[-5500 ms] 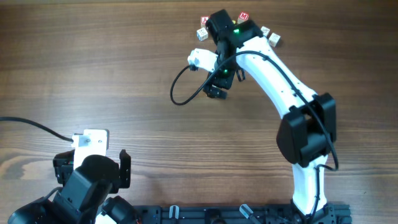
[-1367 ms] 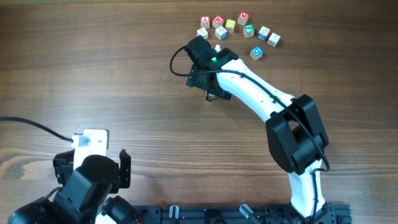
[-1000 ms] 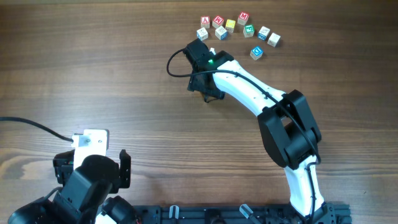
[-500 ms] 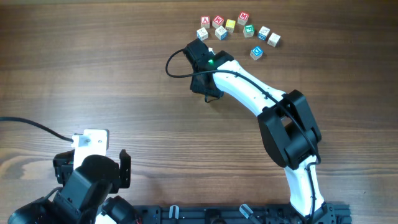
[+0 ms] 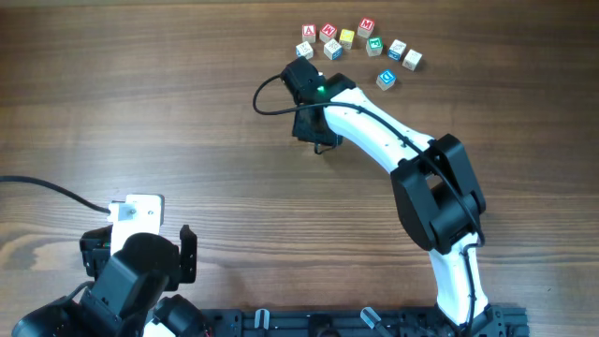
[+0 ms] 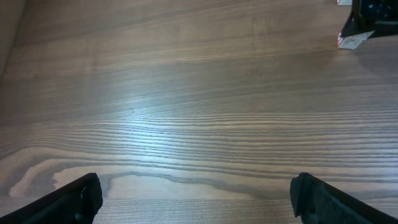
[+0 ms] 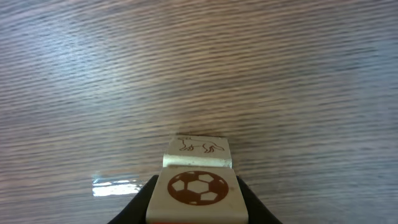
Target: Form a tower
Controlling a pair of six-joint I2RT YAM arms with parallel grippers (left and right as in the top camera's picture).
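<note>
We fear the right pincer [image 7: 194, 208], pinching the football-printed pale wooden cube [image 7: 193, 190], could drag sideways and topple the two-cube tower [image 7: 194, 177].

The tower [image 7: 193, 163] is made up of two pale wooden cubes, touching face to face with edges aligned. A brown football is printed on the nearer cube, an outlined animal on the farther one. The nearer cube is clasped between the right gripper [image 7: 194, 208] fingers, over the table [image 7: 292, 74]
</note>
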